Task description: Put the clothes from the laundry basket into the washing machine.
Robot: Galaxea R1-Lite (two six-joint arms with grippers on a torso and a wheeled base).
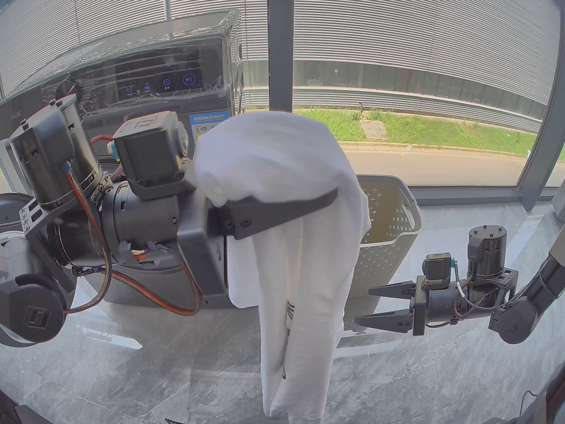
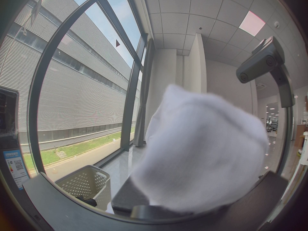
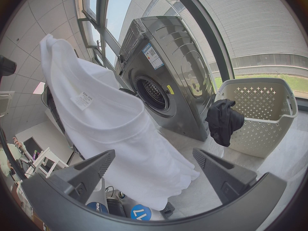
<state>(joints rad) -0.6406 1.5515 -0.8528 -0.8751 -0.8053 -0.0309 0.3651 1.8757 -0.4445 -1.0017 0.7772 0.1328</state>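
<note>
My left gripper is raised in front of the washing machine, shut on a white T-shirt that drapes over its fingers and hangs down toward the floor. In the left wrist view the shirt bulges between the fingers. The grey washing machine has its round drum opening uncovered. Right of the machine stands the white perforated laundry basket, with a black garment hanging over its rim. My right gripper is open and low, in front of the basket and to the right of the hanging shirt.
The floor is glossy grey marble tile. A tall glass window with a dark pillar runs behind the machine and basket. The basket stands close against the machine's side.
</note>
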